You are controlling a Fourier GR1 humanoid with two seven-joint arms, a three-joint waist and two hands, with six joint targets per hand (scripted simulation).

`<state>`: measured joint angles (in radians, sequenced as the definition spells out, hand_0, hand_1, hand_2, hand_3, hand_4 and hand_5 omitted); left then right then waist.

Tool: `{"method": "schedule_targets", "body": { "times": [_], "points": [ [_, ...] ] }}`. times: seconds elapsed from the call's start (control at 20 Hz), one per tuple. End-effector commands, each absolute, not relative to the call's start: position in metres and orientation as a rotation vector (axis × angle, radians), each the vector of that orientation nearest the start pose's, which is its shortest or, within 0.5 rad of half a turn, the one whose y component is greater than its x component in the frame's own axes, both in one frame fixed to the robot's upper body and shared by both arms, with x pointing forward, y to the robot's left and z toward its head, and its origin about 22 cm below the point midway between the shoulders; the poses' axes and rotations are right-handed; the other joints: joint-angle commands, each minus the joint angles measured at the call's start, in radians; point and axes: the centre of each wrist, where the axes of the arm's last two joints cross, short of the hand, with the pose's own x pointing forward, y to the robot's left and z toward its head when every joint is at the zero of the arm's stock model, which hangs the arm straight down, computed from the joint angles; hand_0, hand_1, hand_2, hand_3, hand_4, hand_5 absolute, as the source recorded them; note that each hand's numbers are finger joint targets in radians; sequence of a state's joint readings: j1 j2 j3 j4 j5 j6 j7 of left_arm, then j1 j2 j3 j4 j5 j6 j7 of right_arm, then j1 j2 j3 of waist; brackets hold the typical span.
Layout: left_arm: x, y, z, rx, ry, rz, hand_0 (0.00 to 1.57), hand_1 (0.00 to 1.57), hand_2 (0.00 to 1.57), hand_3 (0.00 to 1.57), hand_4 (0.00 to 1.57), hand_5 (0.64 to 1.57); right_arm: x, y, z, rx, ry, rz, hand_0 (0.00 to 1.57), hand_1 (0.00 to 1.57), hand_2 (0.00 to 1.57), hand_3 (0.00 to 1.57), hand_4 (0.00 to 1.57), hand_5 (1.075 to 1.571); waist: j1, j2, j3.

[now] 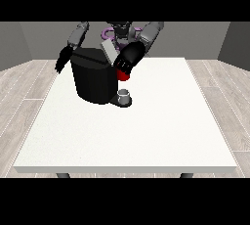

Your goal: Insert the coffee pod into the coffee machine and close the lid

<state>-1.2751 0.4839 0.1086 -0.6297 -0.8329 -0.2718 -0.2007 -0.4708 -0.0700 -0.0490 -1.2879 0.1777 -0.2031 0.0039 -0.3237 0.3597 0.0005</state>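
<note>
White table: hand at view's right over coffee machine (lid raised).

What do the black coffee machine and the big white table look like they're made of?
The coffee machine looks like matte black plastic: dark, dull, with barely any shine. Its raised lid looks light grey, perhaps plastic or metal. The table has a flat, matte white top, possibly laminate or painted board.

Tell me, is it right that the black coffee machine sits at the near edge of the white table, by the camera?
Not quite. In the front view the black coffee machine sits at the far side of the white table, close to the robot.
</note>
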Motion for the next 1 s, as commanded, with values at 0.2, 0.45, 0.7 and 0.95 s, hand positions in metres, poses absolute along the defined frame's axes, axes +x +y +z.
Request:
{"method": "schedule_targets", "body": {
  "times": [0.2,0.45,0.7,0.95],
  "points": [
    [0.461,0.262,0.286,0.860,-1.737,-1.137,1.27,1.27,1.24,0.97,0.00,1.571,0.343,-0.193,0.061,-0.274,-1.737,0.159,0.00,0.00,0.00,0.00,0.07,1.571,-0.018,0.014,-0.0006],
    [0.455,0.254,0.325,0.962,-1.761,-1.180,1.04,1.04,1.05,0.74,0.00,1.571,0.354,-0.186,0.074,-0.266,-1.784,0.160,0.00,0.00,0.00,0.00,0.19,1.571,-0.016,0.051,0.0000],
    [0.455,0.263,0.304,1.024,-1.759,-1.230,0.51,0.51,0.78,0.60,0.00,1.571,0.353,-0.209,0.068,-0.295,-1.771,0.119,0.00,0.00,0.00,0.00,0.17,1.571,0.014,0.054,0.0000],
    [0.455,0.272,0.310,1.053,-1.734,-1.190,0.00,0.00,0.59,0.46,0.00,1.571,0.351,-0.189,0.077,-0.310,-1.780,0.153,0.00,0.00,0.00,0.00,0.15,1.571,-0.009,0.055,-0.0005]
  ]
}}
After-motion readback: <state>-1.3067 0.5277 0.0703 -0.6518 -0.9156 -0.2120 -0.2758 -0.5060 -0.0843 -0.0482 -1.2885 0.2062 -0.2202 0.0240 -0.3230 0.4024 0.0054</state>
